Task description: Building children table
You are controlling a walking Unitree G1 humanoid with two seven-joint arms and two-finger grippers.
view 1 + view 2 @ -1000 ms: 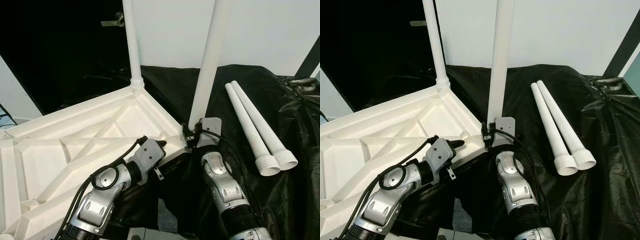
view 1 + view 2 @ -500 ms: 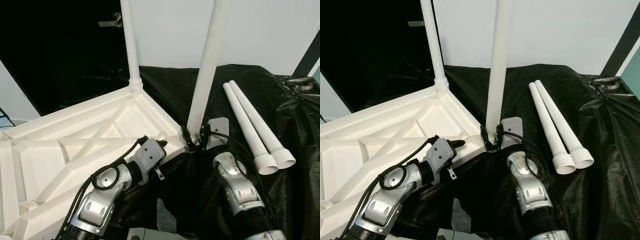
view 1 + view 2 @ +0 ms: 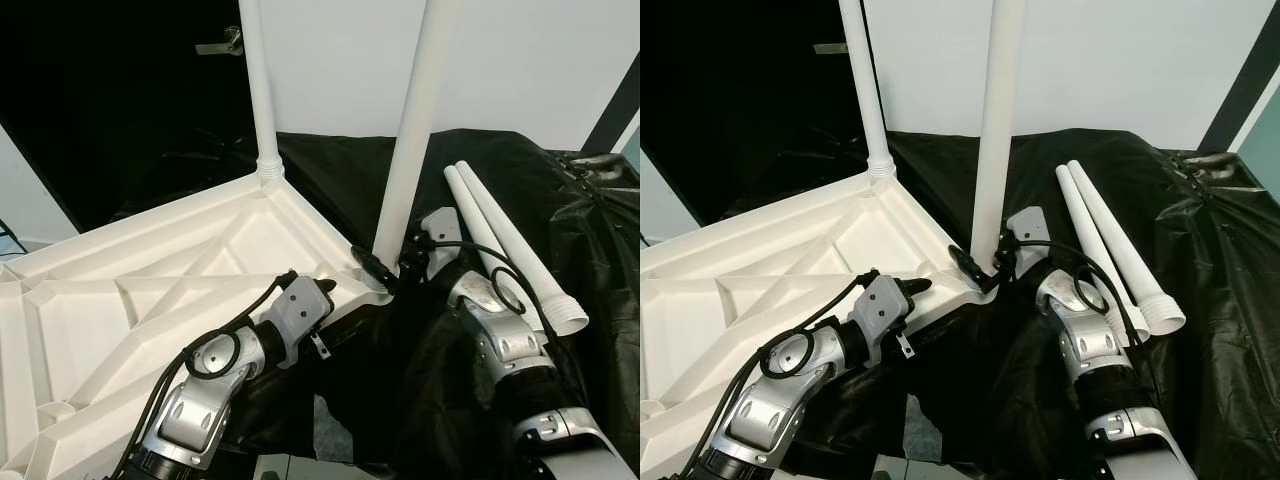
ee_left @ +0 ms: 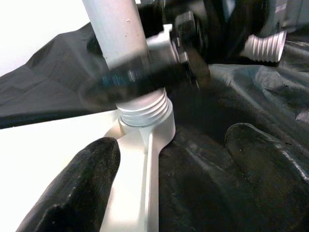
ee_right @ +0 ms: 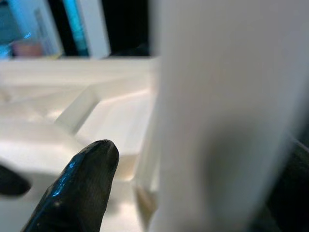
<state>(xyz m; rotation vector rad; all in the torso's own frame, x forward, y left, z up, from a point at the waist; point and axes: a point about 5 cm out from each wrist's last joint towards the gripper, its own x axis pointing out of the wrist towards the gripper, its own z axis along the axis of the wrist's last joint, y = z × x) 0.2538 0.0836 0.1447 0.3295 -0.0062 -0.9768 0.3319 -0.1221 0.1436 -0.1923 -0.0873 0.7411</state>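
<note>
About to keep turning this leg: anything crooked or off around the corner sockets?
The near leg leans slightly off the line of the far leg, and its threads still show above the socket. The right pincer is open around its base. Nothing looks damaged.

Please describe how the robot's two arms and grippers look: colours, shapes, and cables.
Both arms are silver metal with rounded joint housings and black rubber collars. Black cables loop outside the left arm and right arm. Each wrist carries a flat grey block. The fingers are long, black and round-tipped.
</note>
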